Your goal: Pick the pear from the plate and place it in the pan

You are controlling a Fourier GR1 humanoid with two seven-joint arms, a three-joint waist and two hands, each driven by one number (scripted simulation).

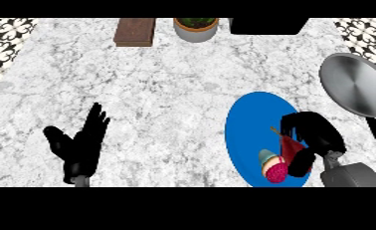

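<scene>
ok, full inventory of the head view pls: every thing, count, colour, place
counter: one, grey-white marble, fills the view
wooden block: one, brown, far edge, left of centre
potted plant: one, grey pot with green leaves, far edge, right of the wooden block
black object: one, far edge, right of the potted plant; kind unclear
pan: one, silver-grey, right edge
plate: one, blue, near right, left of the pan
pear: one, dark red, on the plate, partly hidden by the right hand
small item: one, pink, tan and teal, on the plate's near end; kind unclear
left hand: black, open, resting near left
right hand: black, curled round the pear
</scene>
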